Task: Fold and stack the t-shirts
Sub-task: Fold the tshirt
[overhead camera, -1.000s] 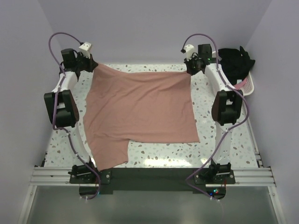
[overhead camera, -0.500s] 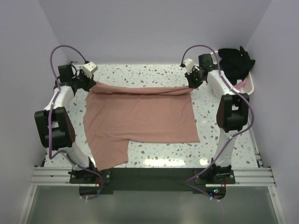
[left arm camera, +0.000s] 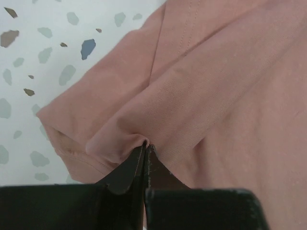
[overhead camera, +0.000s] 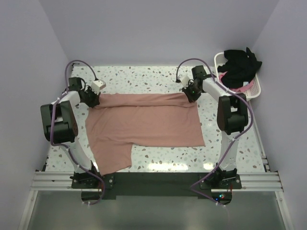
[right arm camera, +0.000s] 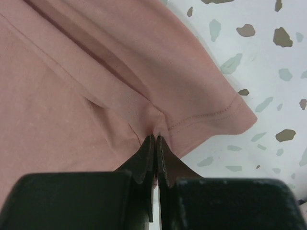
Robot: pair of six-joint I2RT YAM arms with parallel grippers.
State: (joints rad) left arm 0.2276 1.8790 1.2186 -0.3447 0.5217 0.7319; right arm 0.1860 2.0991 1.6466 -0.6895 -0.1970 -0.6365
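Speckled surface point(overhead camera: 153, 72) under pale lilac walls, and the salmon-pink t-shirt point(overhead camera: 144, 124) lies across the middle of it, far edge doubled over in a narrow band. At one end of that band the left end effector point(overhead camera: 94, 99) is pinched tight on the cloth, and the right end effector point(overhead camera: 190, 94) is pinched tight on the other. I'd call this the first fold, only partly over. Far right, the black t-shirt point(overhead camera: 238, 64) and a brighter pink one point(overhead camera: 248, 87) sit heaped in the white basket point(overhead camera: 258, 91). Nothing stacked yet.
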